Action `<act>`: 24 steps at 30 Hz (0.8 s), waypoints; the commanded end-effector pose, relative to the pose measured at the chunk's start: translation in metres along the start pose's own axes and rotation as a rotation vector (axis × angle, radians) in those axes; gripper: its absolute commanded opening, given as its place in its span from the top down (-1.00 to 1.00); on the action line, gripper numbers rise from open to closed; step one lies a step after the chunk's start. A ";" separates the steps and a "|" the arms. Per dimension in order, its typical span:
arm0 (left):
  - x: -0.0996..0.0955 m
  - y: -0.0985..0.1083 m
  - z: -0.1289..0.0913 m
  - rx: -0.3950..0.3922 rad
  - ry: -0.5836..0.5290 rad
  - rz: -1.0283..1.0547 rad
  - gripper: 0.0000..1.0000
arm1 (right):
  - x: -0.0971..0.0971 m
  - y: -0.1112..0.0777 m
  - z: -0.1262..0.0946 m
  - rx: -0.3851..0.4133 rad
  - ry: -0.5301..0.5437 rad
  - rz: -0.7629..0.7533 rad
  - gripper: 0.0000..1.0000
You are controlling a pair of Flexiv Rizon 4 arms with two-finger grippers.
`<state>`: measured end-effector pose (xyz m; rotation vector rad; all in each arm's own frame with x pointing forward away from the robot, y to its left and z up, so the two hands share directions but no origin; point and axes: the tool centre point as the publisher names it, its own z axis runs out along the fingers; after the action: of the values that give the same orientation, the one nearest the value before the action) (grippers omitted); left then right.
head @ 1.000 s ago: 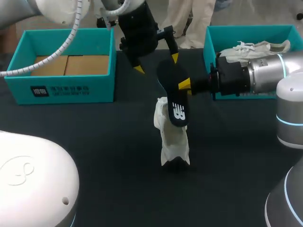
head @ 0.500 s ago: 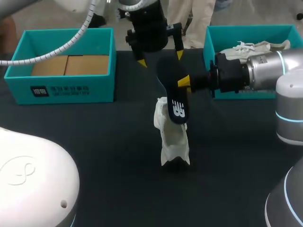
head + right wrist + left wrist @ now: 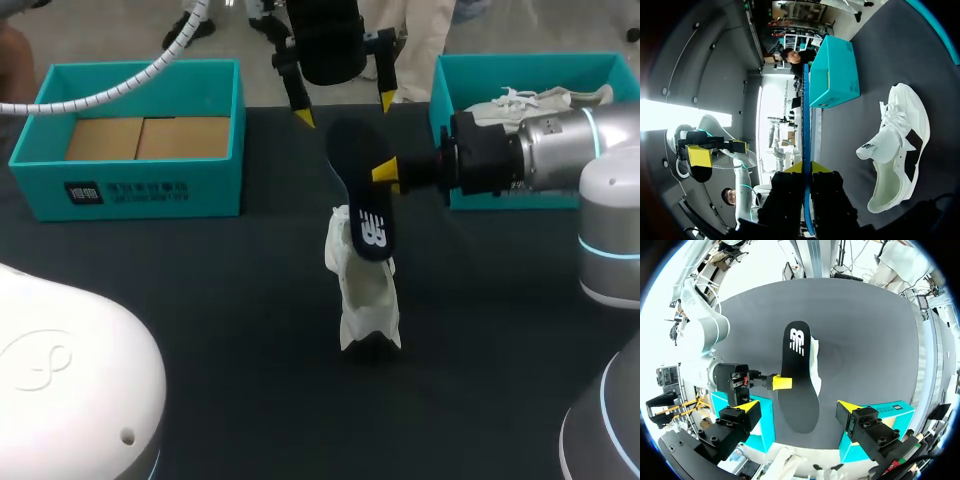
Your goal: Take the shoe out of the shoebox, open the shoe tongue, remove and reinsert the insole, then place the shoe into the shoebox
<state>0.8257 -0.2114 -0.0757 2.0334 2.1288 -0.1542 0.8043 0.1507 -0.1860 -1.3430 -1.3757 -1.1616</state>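
Now, insole: a flat black insole (image 3: 365, 190) with a white mark near its heel end hangs in the air over the middle of the table. It slants, toe end toward the far edge, heel end lowest and just over the shoe.
Right gripper: the right gripper (image 3: 385, 173) reaches in from the right edge. Its two yellow-tipped fingers are pressed onto the insole about halfway along, one on each face. In the right wrist view the insole stands edge-on between them.
Shoe: a white lace-up sports shoe (image 3: 368, 300) sits on the table near its middle, outside both boxes and directly under the insole. The right wrist view shows its mouth wide open and the tongue pulled outward.
Left gripper: the left gripper (image 3: 345, 108) hangs above the far edge, just past the insole's toe end. Its fingers are spread wide with nothing in them. In the left wrist view the insole lies ahead of the tips, apart from both.
In the way: the insole covers the shoe's top in the head view. It covers nearly all of the shoe in the left wrist view, where only a white sliver shows beside it.
Left box: an open teal cardboard box (image 3: 140, 68) stands at the far left corner, with a brown cardboard sheet (image 3: 150, 138) on its floor.
Right box: a second open teal box (image 3: 520, 60) stands at the far right corner and holds another white shoe (image 3: 540, 100). The right arm's black and silver wrist crosses its front wall.
Table: a black cloth-covered table (image 3: 200, 300).
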 end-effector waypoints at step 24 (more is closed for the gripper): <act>0.017 0.002 0.006 0.072 -0.303 0.015 -1.00 | 0.008 -0.004 -0.015 -0.017 -0.013 0.012 1.00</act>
<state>0.8237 -0.2085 -0.0780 1.9932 2.0403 -0.3940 0.8052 0.1432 -0.1788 -1.3596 -1.3684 -1.1601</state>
